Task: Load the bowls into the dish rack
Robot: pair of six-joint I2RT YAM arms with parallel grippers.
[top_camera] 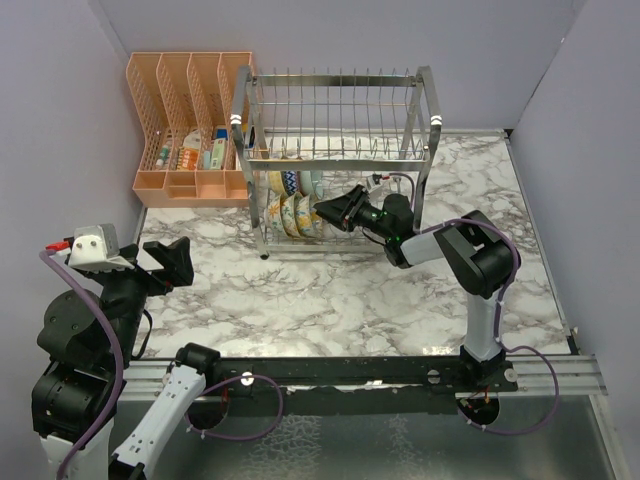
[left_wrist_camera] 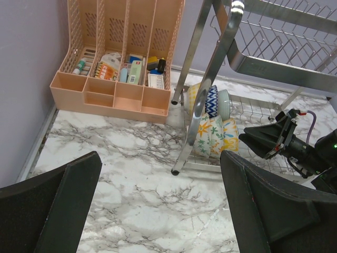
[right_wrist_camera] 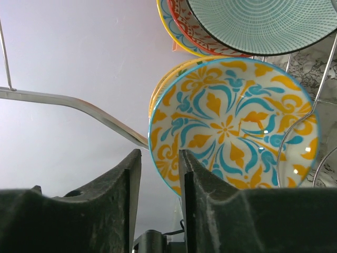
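Note:
The chrome dish rack (top_camera: 335,110) stands at the back of the marble table. Several bowls (top_camera: 292,212) stand on edge in its lower tier, in two rows. My right gripper (right_wrist_camera: 160,163) reaches into that tier with its jaws a little apart. The rim of a yellow-and-blue floral bowl (right_wrist_camera: 231,126) sits in the gap, clear of the left finger. Above it are the pale teal bowl (right_wrist_camera: 263,23) and a red-patterned bowl (right_wrist_camera: 184,21). My left gripper (left_wrist_camera: 158,200) hovers wide open over the marble at the near left, holding nothing.
A peach plastic organizer (top_camera: 190,120) with small bottles and tubes stands left of the rack against the back wall. The rack's front post (left_wrist_camera: 202,89) rises beside the bowls. Purple walls close in the table on three sides.

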